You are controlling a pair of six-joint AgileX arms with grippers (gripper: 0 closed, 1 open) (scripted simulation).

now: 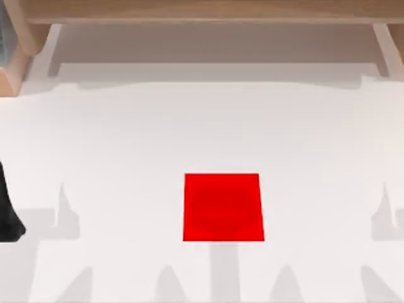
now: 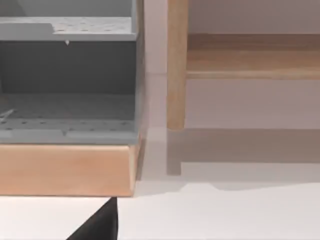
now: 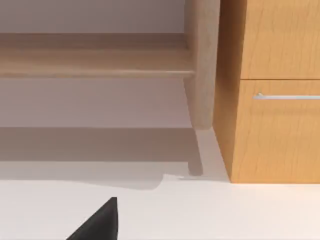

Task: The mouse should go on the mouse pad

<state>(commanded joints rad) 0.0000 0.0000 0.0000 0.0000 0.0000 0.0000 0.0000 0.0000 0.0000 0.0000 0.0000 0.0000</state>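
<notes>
The red mouse pad (image 1: 223, 207) is laid flat on the white worktop (image 1: 126, 139), near its front edge and about midway between the sides, so that it can be reached from either arm. Its surface is bare; a faint rounded shadow is cast across it, and the mouse cannot be located in these views. A dark part of the left arm (image 1: 9, 214) is seen at the top view's left edge, well apart from the pad. A dark tip of each hand is shown against wooden furniture, but whether the left hand (image 2: 97, 225) or the right hand (image 3: 97, 224) is open cannot be told.
</notes>
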